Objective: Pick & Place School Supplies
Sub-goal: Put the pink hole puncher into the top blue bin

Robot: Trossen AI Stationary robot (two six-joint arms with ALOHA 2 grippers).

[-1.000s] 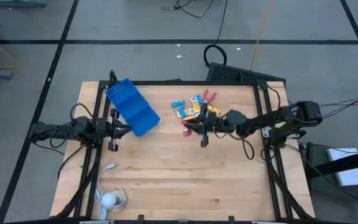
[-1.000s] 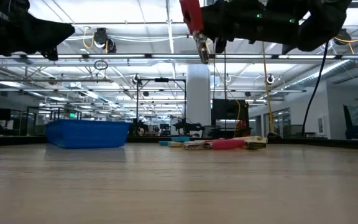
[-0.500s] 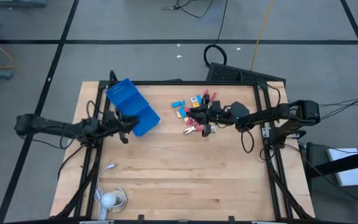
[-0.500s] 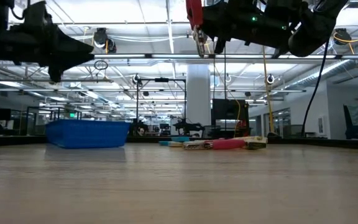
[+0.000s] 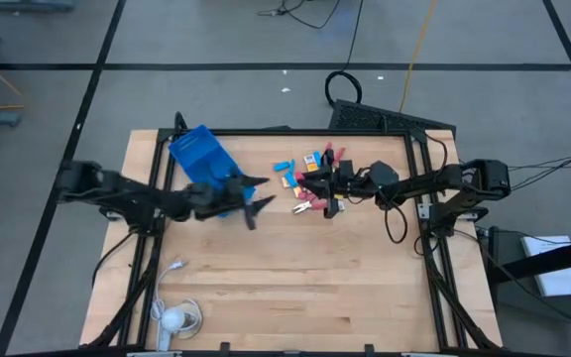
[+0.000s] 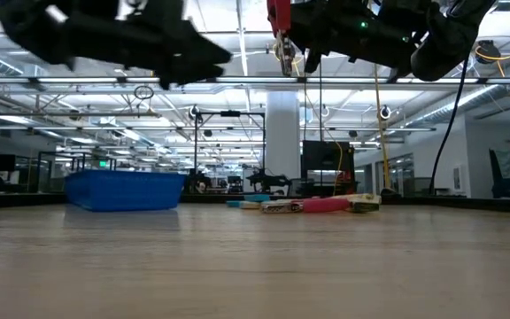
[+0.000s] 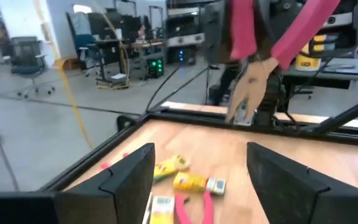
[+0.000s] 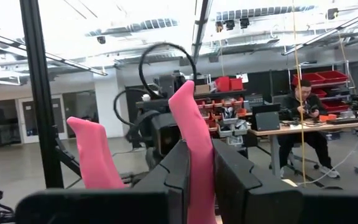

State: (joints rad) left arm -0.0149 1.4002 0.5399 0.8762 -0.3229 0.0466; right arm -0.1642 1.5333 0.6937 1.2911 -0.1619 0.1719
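High view: my right gripper holds above the pile of school supplies at the far right-centre of the desk. My left gripper reaches across between the blue tray and that pile. I see nothing inside the tray, so I judge the task barely begun — one item lifted, none placed, the rest of the pile left to move.

Low view: my right fingers are clenched on pink-handled pliers, well above the desk. The remaining supplies lie on the wood, apart from the tray.

Left wrist view: my left fingers are spread apart, grasping nothing. Between them I see yellow blocks and a pink-handled tool on the desk; beyond them hang the lifted pliers.

Right wrist view: my right fingers are clamped on one pink handle; the other handle stands free. A person sits at a far bench.

Writing — the blocks carry printed labels, but none can be read.
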